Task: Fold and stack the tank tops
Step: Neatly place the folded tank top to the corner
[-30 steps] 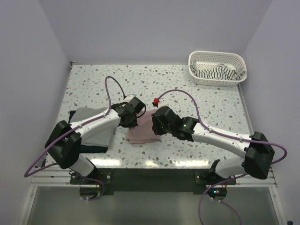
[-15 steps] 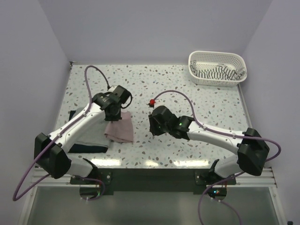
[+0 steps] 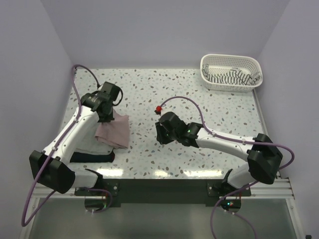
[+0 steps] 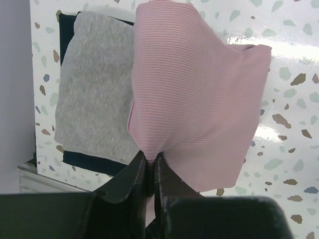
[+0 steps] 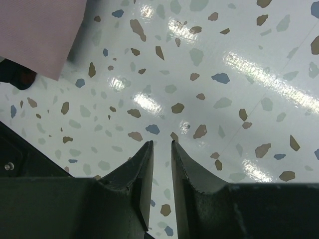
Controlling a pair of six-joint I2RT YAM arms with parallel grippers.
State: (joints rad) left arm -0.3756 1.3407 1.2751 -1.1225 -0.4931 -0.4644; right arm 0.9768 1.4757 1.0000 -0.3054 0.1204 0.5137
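Left jaws pinched the pink top (image 4: 199, 89), best lowered squarely onto the grey top (image 4: 94, 84) before release; right jaws stood narrow, empty.

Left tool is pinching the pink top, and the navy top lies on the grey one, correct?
No: the grey top lies on the navy top, not under it. The left tool is indeed pinching the pink top. The left wrist view shows it.
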